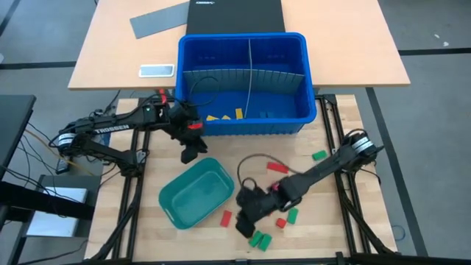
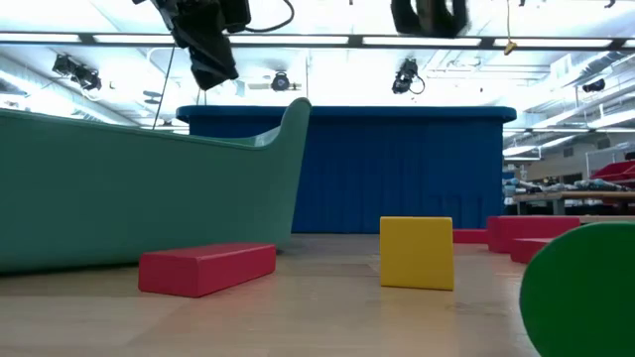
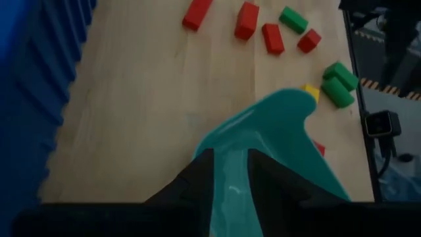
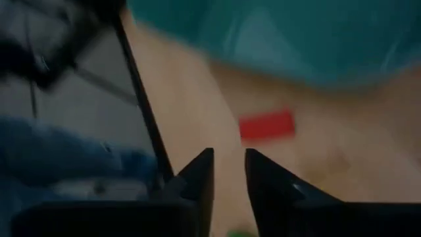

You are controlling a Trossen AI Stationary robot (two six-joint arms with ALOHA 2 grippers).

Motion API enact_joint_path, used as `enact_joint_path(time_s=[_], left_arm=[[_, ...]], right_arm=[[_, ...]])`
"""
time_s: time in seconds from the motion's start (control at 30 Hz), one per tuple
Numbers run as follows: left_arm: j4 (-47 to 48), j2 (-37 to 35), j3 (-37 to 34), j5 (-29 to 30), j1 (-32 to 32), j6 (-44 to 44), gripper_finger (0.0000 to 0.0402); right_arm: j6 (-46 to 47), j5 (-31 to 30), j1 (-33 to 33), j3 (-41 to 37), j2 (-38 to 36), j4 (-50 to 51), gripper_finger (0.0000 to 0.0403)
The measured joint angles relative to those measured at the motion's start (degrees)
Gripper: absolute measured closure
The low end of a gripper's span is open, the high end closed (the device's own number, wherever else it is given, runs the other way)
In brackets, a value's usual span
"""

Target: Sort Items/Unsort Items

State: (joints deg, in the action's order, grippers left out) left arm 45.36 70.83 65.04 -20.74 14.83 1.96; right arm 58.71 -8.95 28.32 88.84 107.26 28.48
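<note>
We saw the blue bin (image 1: pixel 243 81), split by grey dividers, with a few yellow blocks (image 1: pixel 221 116) on its floor in the near compartment. The teal tray (image 1: pixel 197 193) beside it looked empty. Red and green blocks (image 1: pixel 285 216) lay scattered on the wooden table (image 1: pixel 331 213). The left gripper (image 1: pixel 190 153) hung high by the tray's far corner, its fingers (image 3: pixel 197 178) slightly parted well above the rim. The right gripper (image 1: pixel 244 222) moved fast, well above the table, jaws narrowly apart, holding nothing.

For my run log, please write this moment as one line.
left gripper: well above teal tray rim, fingers apart | right gripper: over table, empty | blocks: scattered | blue bin: yellow blocks inside
</note>
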Motion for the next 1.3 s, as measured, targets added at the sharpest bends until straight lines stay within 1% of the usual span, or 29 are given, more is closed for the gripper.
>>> enact_joint_path(time_s=[0.07, 0.13, 0.27, 0.37, 0.47, 0.57, 0.67, 0.8, 0.97, 1.03, 1.13, 1.23, 1.27, 1.3], left_arm=[[1.31, 0.00, 0.00, 0.41, -0.33, 0.09, 0.0288], [1.84, 0.00, 0.00, 0.87, -0.75, 0.13, 0.0275], [1.73, 0.00, 0.00, 1.74, -1.73, 0.15, 0.0256], [1.67, 0.00, 0.00, 3.10, -2.26, 0.17, 0.0248], [1.67, -0.02, 0.00, 3.55, -2.41, 0.18, 0.0244], [1.68, -0.02, 0.00, 4.39, -2.56, 0.43, 0.0243], [1.67, 0.00, 0.00, 4.69, -2.63, 0.62, 0.0243], [1.15, -0.02, 0.00, 5.52, -2.88, 1.45, 0.0243], [1.17, -0.02, 0.00, 6.00, -2.95, 1.42, 0.0243], [1.22, -0.02, 0.00, 6.12, -2.95, 1.42, 0.0243], [1.30, -0.02, 0.00, 6.13, -2.95, 1.46, 0.0243], [1.30, -0.02, -0.02, 6.13, -2.95, 1.46, 0.0243], [1.30, -0.02, -0.02, 6.13, -2.95, 1.46, 0.0243], [1.29, -0.02, 0.00, 6.13, -2.95, 1.46, 0.0243]], right_arm=[[0.76, 3.28, 1.04, 0.00, 1.94, 1.28, 0.0288], [2.04, 4.99, 1.73, 0.00, 3.49, 4.29, 0.0262], [2.03, 6.05, 2.08, 0.00, 5.86, 10.59, 0.0211], [-0.84, 5.92, 1.65, 0.07, 7.05, 10.54, 0.0179], [-2.86, 5.72, 1.12, 0.07, 7.99, 10.30, 0.0159], [-4.82, 4.74, 0.87, -0.02, 8.75, 10.27, 0.0152], [-6.92, 3.74, 0.52, -0.11, 10.24, 10.26, 0.0151], [-8.01, 6.83, -0.10, -0.11, 12.86, 9.23, 0.0154], [-7.11, 7.56, -0.35, -0.06, 15.04, 8.58, 0.0156], [-6.20, 7.67, -0.33, 0.00, 15.23, 8.62, 0.0165], [-6.04, 7.71, -0.39, 0.04, 15.23, 8.89, 0.0200], [-6.57, 8.38, -0.72, 1.75, 15.45, 10.52, 0.0264], [-7.32, 8.76, -0.84, 2.58, 15.47, 10.60, 0.0275], [-7.84, 9.05, -1.06, 3.59, 15.47, 11.05, 0.0275]])
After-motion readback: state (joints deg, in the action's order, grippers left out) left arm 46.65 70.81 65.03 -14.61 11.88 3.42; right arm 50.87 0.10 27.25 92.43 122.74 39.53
